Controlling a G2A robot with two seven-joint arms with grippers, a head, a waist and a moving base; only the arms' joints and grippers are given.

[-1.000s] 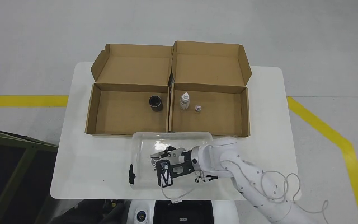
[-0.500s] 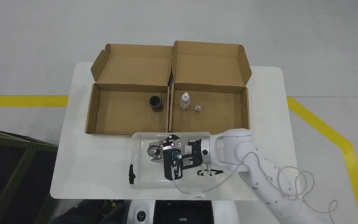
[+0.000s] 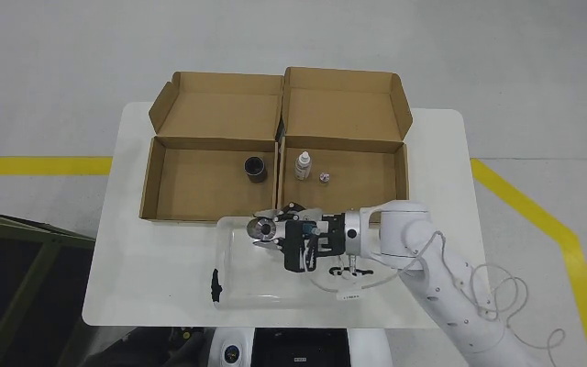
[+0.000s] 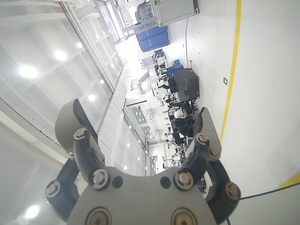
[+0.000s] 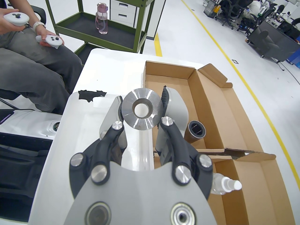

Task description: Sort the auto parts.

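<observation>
Here, the right end effector (image 5: 142, 97) grips a shiny metal ring (image 5: 129, 112) by its rim, one finger pressed to each side, with the ring's bore facing back at the wrist camera. In the top view the ring hangs over the far rim of a clear plastic tray (image 3: 223, 261), which sits at the near edge of the white bench (image 3: 119, 257), just short of the front walls of two open cardboard boxes. The left box (image 3: 202, 188) holds a black cylinder (image 3: 253, 168) near the wall it shares with its neighbour. The right box (image 3: 367, 188) holds a small white spray bottle (image 3: 304, 165), with a small metal part (image 3: 324, 176) just beside it. A black scrap (image 3: 215, 286) clings to the tray's left rim. The left end effector (image 4: 140, 113) has its fingers spread wide with nothing between them and is aimed out at the hall's ceiling and floor.
</observation>
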